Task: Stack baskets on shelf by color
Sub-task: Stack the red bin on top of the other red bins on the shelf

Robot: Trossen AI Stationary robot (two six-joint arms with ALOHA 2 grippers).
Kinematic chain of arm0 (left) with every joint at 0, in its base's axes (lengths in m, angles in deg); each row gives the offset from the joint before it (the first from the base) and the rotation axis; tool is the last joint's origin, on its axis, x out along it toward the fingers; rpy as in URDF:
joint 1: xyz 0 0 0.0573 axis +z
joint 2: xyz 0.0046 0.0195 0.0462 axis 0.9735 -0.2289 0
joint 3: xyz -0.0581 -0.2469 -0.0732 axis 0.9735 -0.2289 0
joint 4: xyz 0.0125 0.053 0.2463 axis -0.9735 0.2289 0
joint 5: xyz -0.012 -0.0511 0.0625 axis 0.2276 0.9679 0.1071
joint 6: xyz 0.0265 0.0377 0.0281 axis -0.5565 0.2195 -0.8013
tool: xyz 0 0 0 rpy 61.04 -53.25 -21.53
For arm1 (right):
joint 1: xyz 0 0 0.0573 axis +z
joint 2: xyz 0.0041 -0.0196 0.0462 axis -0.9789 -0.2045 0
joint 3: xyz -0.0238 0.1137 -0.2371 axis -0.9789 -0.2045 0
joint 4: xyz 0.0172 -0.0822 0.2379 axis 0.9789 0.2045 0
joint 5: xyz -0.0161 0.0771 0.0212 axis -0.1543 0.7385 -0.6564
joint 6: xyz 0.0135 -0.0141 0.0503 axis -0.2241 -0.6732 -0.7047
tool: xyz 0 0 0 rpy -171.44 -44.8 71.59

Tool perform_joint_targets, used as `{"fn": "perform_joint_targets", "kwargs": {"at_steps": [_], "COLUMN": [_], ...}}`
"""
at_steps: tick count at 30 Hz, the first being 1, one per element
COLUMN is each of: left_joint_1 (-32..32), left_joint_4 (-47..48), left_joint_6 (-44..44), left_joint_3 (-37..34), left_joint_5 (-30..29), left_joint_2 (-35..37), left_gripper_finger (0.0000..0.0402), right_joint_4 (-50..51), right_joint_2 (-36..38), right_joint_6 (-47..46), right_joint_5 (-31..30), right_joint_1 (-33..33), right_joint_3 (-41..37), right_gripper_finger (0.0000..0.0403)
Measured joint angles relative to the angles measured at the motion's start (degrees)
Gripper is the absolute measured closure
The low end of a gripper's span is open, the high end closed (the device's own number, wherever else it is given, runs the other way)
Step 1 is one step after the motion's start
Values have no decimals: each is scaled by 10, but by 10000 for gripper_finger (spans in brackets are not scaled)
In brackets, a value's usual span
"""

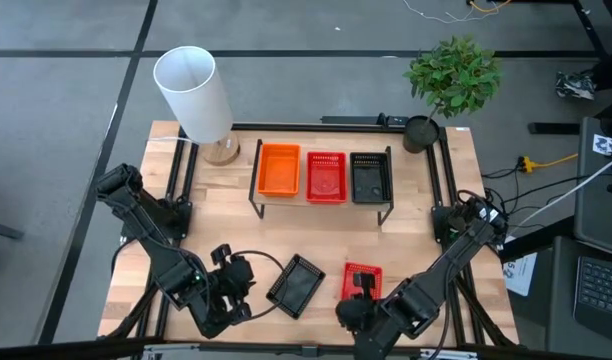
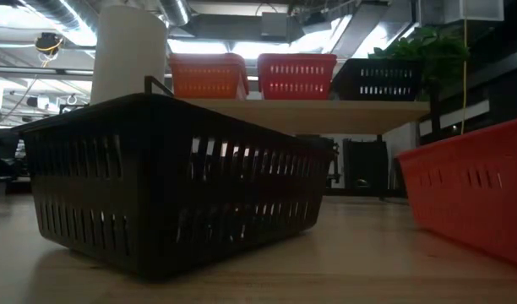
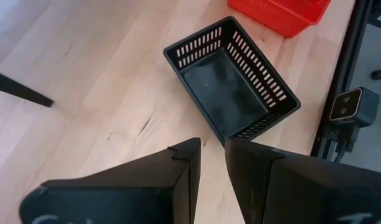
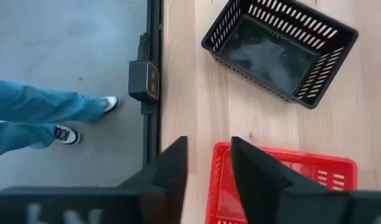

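While three baskets already stand on the shelf (image 1: 321,207) at 12 o'clock, orange (image 1: 278,170), red (image 1: 326,176) and black (image 1: 370,176) in this order, two more lie loose on the worktop (image 1: 226,230). At 7 o'clock the left gripper (image 1: 235,288) waits just beside the loose black basket (image 1: 295,285), its fingers parted and empty. At 5 o'clock the right gripper (image 1: 358,295) hangs at the near rim of the loose red basket (image 1: 363,279), fingers opening in the air well above it. I judge the red one comes next: clamp the rim, then lift it onto the red basket above.
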Motion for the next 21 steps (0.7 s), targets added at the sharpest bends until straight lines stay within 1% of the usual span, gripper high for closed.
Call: {"fn": "perform_joint_targets", "kwargs": {"at_steps": [3, 7, 10, 13, 15, 16, 19, 21], "left_joint_1": [0, 0, 0, 4, 8, 10, 17, 23], "left_joint_4": [0, 0, 0, 0, -1, -2, -9, -10], "left_joint_6": [0, 0, 0, 0, 0, 0, -7, -25], "left_joint_3": [0, 0, 0, 0, 0, 0, 0, 0], "left_joint_5": [0, 0, 0, 0, 0, 0, 0, 0], "left_joint_2": [0, 0, 0, 0, 0, 0, 0, 0], "left_gripper_finger": [336, 336, 336, 336, 336, 336, 336, 336], "right_joint_4": [0, -22, -65, -112, -140, -149, -154, -150], "right_joint_2": [0, 0, 0, 0, 0, 0, 0, 0], "right_joint_6": [0, -15, -31, -48, -54, -51, 0, 14], "right_joint_5": [-33, -98, -122, -128, -124, -111, -48, -6], "right_joint_1": [0, 0, -1, -3, -4, -4, -5, -5], "right_joint_3": [0, -1, -1, -1, -1, -1, -1, -1], "right_gripper_finger": [233, 176, 152, 142, 140, 140, 140, 140]}}
